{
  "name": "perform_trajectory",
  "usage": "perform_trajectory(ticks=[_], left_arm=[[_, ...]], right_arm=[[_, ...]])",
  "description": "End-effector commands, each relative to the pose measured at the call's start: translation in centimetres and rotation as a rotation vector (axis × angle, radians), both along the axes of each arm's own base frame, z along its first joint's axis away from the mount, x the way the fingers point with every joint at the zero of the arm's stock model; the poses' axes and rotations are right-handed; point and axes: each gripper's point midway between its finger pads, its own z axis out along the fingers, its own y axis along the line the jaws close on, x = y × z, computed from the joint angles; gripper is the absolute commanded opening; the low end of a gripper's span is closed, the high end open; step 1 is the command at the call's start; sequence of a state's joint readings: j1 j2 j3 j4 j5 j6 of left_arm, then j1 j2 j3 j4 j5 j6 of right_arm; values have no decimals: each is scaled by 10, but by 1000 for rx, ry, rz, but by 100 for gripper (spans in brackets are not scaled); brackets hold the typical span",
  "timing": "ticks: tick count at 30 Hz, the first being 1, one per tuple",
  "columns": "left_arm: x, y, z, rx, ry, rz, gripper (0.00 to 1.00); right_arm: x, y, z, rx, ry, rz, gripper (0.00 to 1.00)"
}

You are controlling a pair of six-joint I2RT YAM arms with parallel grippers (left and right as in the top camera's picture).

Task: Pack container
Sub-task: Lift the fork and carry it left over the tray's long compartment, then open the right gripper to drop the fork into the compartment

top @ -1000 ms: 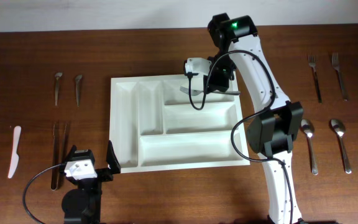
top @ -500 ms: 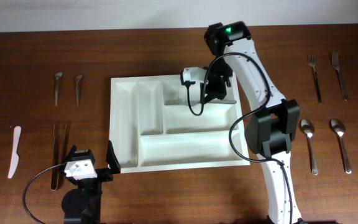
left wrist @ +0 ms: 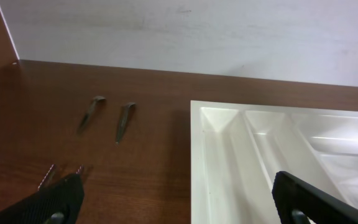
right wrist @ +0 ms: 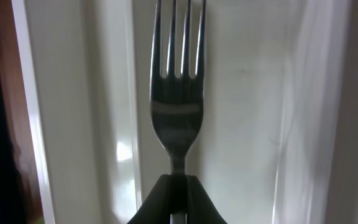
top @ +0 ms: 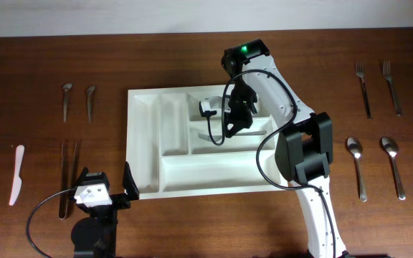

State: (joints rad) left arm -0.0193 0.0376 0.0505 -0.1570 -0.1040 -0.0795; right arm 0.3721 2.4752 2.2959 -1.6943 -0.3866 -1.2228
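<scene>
The container, a large white cutlery tray (top: 143, 143), lies mid-table. My right gripper (top: 226, 131) is shut on the neck of a metal fork (top: 208, 135) and holds it low over the tray's middle wide compartment. In the right wrist view the fork (right wrist: 178, 112) points away from the gripper (right wrist: 179, 183), tines up, with the white tray floor (right wrist: 253, 124) behind it. My left gripper (top: 110, 192) is open and empty at the tray's front left corner. The left wrist view shows the tray's left part (left wrist: 229, 162) between its fingers (left wrist: 58, 200).
Left of the tray lie two small spoons (top: 67, 100) (top: 90, 100), a white knife (top: 16, 174) and tongs (top: 68, 175). Right of it lie two forks (top: 363, 89) (top: 391, 87) and two spoons (top: 357, 168) (top: 393, 165). The small spoons also show in the left wrist view (left wrist: 124, 119).
My right gripper has carried the fork from the tray's far right compartment leftward and toward the front, over the middle wide compartment. The left arm has not moved.
</scene>
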Motion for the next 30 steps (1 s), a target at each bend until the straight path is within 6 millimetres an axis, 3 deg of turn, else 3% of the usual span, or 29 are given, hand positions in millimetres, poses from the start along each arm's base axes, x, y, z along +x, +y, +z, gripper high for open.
perform_trajectory(ticks=[1,13,23,26,28,30], left_arm=[[0,-3,-1,-4,0,-14,99],[0,-3,-1,-4,0,-14,99],[0,-3,-1,-4,0,-14,99],[0,-3,-1,-4,0,-14,99],[0,-3,-1,-4,0,-14,99],[0,-3,-1,-3,0,-14,99]], right_arm=[[-2,0,5,7,-2,3,8],[0,0,4,7,-11,3,10],[0,0,4,3,-12,4,22],[2,-2,5,-4,-23,7,41],[5,-2,7,-8,-37,3,98],[12,-1,14,-16,-64,-31,99]])
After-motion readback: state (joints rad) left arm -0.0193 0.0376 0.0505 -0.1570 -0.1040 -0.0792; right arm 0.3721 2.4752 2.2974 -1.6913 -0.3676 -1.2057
